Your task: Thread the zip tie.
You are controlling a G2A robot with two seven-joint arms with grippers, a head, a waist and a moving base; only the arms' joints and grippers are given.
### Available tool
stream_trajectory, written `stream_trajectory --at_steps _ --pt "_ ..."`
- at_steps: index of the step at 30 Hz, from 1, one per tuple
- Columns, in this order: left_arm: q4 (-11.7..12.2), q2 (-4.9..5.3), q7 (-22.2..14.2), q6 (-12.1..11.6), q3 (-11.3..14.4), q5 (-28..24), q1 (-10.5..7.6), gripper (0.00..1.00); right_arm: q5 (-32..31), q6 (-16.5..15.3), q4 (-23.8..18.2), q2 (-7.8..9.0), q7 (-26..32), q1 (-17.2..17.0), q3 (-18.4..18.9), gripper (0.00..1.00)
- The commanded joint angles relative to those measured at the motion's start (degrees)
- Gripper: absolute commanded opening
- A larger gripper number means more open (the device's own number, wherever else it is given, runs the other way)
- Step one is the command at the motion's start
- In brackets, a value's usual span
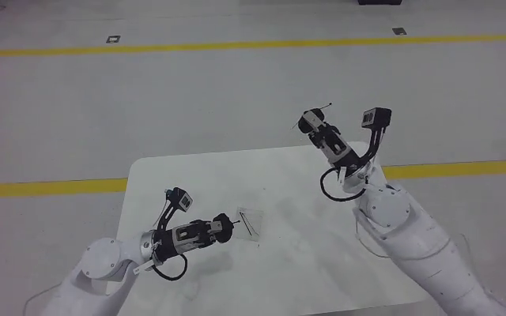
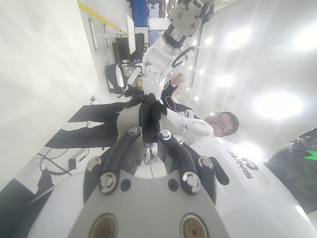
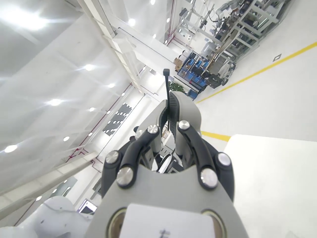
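Right claw [image 3: 171, 105], high past the table's [image 1: 316, 261] far edge, is pinched on the zip tie [image 3: 167, 85]; left claw's [image 1: 228, 227] state cannot be told. The tie's head [image 3: 166, 71] is best held steady for threading.

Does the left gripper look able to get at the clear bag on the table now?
Probably yes: the left gripper sits low beside the clear bag, nothing between them; the right gripper, holding the zip tie, is raised, away.

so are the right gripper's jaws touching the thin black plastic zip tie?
Touching. The right wrist view shows the thin black plastic zip tie clamped between the right gripper's shut jaws, its head end sticking out beyond them.
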Motion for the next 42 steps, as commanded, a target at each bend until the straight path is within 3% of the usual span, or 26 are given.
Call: stream_trajectory --at_steps 1,5,10,17,21,35,42 --pt "0.0 0.0 0.0 0.0 0.0 0.0 0.0 0.0 3.65 0.0 0.81 -0.53 7.55 -1.04 4.15 0.0" --pt "0.0 0.0 0.0 0.0 0.0 0.0 0.0 0.0 8.52 0.0 2.92 -2.19 21.12 -3.03 11.75 0.0" --pt "0.0 0.0 0.0 0.0 0.0 0.0 0.0 0.0 15.26 0.0 5.91 -5.78 37.06 -5.27 20.12 0.0" --pt "0.0 0.0 0.0 0.0 0.0 0.0 0.0 0.0 17.27 0.0 9.19 -11.96 58.79 -5.78 26.37 0.0" --pt "0.0 0.0 0.0 0.0 0.0 0.0 0.0 0.0 16.01 0.0 8.65 -15.97 68.51 -5.56 28.43 0.0" --pt "0.0 0.0 0.0 0.0 0.0 0.0 0.0 0.0 15.98 0.0 8.22 -16.06 66.81 -6.05 27.74 0.0" --pt "-1.35 -0.25 1.29 6.18 3.25 -3.19 -0.85 0.0 10.94 0.0 6.84 -17.46 65.73 -5.65 24.5 0.0"
